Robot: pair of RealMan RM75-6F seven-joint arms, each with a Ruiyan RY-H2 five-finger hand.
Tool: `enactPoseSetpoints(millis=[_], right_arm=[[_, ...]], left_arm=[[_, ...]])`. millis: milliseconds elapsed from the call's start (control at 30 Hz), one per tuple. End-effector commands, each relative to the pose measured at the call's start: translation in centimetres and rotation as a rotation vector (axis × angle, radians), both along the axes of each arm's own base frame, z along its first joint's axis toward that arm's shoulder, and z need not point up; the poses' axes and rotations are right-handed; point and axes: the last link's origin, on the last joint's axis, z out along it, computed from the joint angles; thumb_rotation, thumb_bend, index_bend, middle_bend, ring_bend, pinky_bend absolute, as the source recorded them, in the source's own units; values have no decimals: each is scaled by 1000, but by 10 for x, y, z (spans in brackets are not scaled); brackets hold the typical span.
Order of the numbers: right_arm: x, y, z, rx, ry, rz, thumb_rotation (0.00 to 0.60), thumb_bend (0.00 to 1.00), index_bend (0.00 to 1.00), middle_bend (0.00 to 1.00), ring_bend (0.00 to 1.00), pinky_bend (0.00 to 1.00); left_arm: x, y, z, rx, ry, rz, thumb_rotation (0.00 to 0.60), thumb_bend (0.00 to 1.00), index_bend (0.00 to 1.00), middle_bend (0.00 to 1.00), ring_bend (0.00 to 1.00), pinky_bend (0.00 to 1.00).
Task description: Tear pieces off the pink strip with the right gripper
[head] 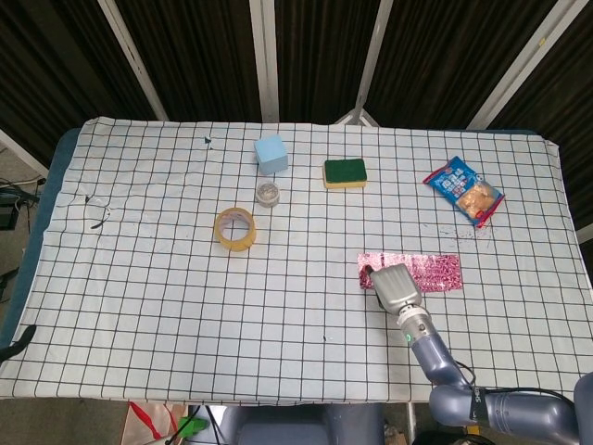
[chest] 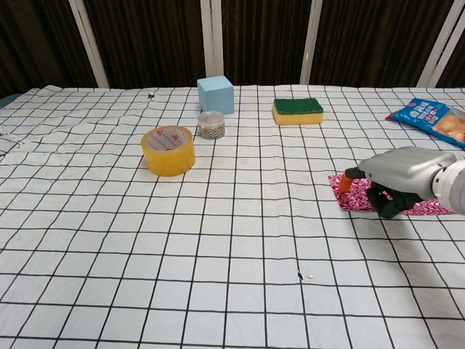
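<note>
The pink strip (head: 433,272) lies flat on the checked cloth at the right of the table, its long side running left to right. My right hand (head: 396,286) hangs over its left end with the silver back upward. In the chest view the right hand (chest: 404,172) covers the middle of the pink strip (chest: 352,193); its dark fingers (chest: 385,204) curl down onto the foil and an orange fingertip points left. Whether the fingers pinch the foil is hidden under the hand. Of my left hand only a dark finger shows, at the left edge of the head view.
A yellow tape roll (head: 235,229), a small clear jar (head: 267,194), a blue cube (head: 271,153) and a green-and-yellow sponge (head: 345,173) stand across the middle and back. A snack bag (head: 463,190) lies at the back right.
</note>
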Motion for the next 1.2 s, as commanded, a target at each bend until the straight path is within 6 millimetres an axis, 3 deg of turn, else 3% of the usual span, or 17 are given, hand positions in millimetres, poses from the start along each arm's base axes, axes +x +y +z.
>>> enactPoseSetpoints(millis=[33,733,1200], right_arm=[[-2,2,-1,12,3,-3,600,845,245,817,752,623],[-5,27,-8,66,0,31,600,851,245,817,752,623],[-11,55,3,106,-4,65,600,852,245,817,752,623]], left_arm=[[0,0,-1,-1,1,3,600,359,158,0,0,101],[1,-1,0,2,5,1,600,359,158,0,0,101],[1,-1,-1,1,4,1,600,359,158,0,0,101]])
